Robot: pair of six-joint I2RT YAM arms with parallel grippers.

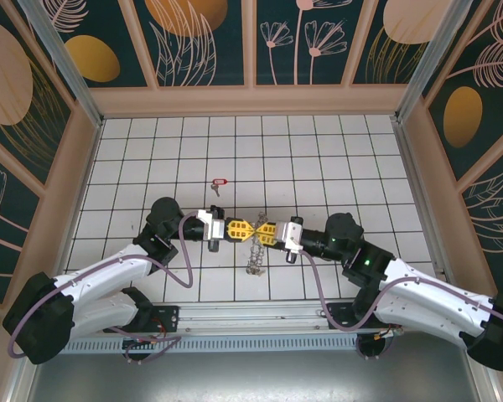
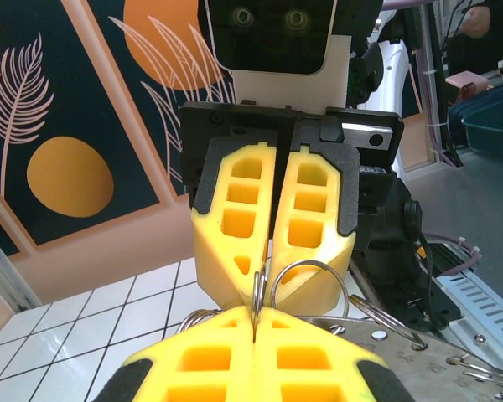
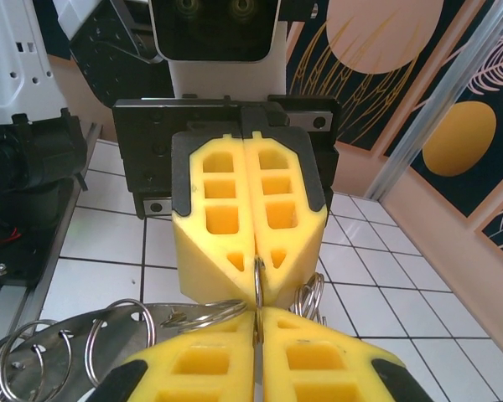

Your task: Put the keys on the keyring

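1. From the top camera, the left tool [image 1: 241, 229] and the right tool [image 1: 264, 231] meet nose to nose above the tiled worktop [image 1: 151, 151]; the keyring [image 1: 255, 255] hangs between and just below them; the key [image 1: 219, 183], with its red tag, lies alone on the tiles, well apart from the ring and beyond the left tool; no key is threaded yet.

2. In the left wrist view, the left tool [image 2: 256, 331] is clenched, its yellow pads pressed together on a thin wire loop of the keyring [image 2: 402, 368]; the right tool [image 2: 267, 276] faces it, pads nearly touching, and also pinches a loop.

3. In the right wrist view, the right tool [image 3: 256, 331] is clenched on the ring's fringe; the left tool [image 3: 256, 272] opposite nips a wire at its tips; the keyring's flat plate [image 3: 75, 331] juts out to the left.

4. In my judgement the task is at an early stage: the ring is lifted and held by both tools, while fetching the key and threading it remain.
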